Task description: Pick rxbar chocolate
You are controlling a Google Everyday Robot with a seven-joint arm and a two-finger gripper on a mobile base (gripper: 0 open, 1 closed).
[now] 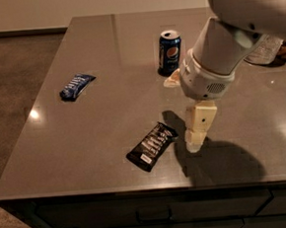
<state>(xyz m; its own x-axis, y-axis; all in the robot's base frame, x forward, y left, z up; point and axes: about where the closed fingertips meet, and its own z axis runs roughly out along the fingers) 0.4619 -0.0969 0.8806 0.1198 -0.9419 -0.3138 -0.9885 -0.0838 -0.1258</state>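
table [103,54]: grey glossy countertop, fills most of the view, light glare spots on the left and right sides, front edge low in the view

floor [12,86]: brown carpet left of the table, pale wall strip along the top

robot arm [226,45]: white, bulky, enters from the top right, slants down and left over the table, ends in a round wrist collar

arm shadow [221,164]: dark blob on the tabletop right of and below the gripper, a second thinner one runs up beside the bar's upper end

cabinet front [153,215]: dark drawer face with a handle, under the table's front edge

gripper [195,142]: cream coloured, hangs down from the wrist collar, tip low over the table, just right of the bar's upper right end with a small gap between them, holds nothing; whether it stands apart or together is not readable from this angle; contact with the tabletop unclear

clutter at right edge [266,52]: clear plastic wrapping, partly hidden behind the arm, cannot tell what it is

Pepsi can [170,52]: blue, upright, top centre of the table, just left of the wrist, well apart from both bars

rxbar chocolate [152,146]: shiny black wrapper, white lettering, small white label at its lower left end, lies flat on a diagonal near the front edge, untouched

blue-wrapped bar [77,86]: flat, diagonal, far left side of the table, well apart from the rest
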